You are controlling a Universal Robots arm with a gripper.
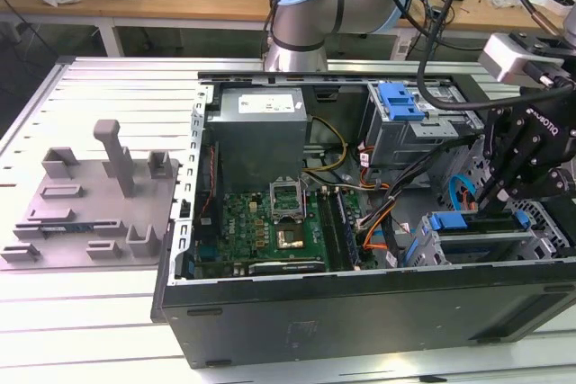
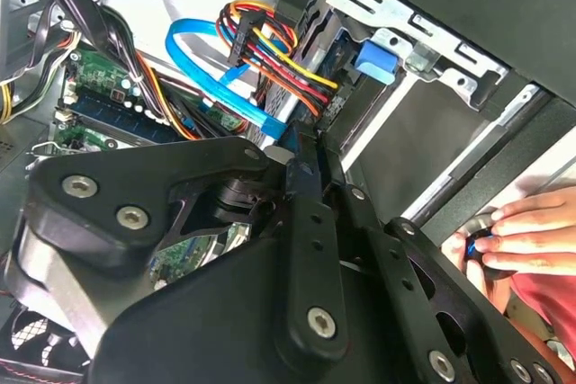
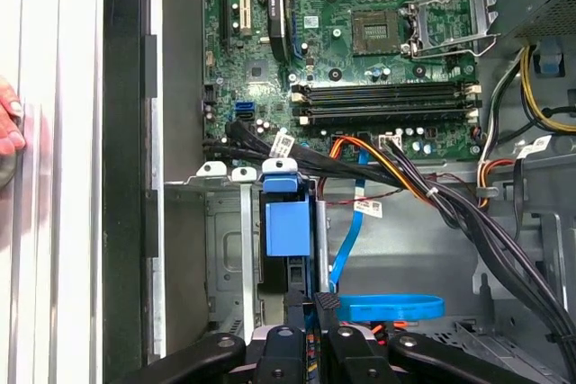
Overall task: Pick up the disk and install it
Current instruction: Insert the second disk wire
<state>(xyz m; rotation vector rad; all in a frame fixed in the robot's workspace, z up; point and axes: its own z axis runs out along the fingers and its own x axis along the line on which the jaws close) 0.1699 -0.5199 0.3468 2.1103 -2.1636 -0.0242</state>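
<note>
One disk (image 3: 288, 227) sits edge-up in the drive cage (image 3: 225, 249) inside the computer case (image 1: 360, 312). I see my tool (image 3: 310, 308) narrow, pinching its rear edge, so insertion looks nearly finished; release remains.

We read little with certainty. White lettering on gripper (image 1: 493, 193) body reads ROBOTIQ; dark print on white sticker (image 1: 270, 103) of grey metal box (image 1: 261, 150); white cable tag (image 3: 282, 143): too small.
</note>
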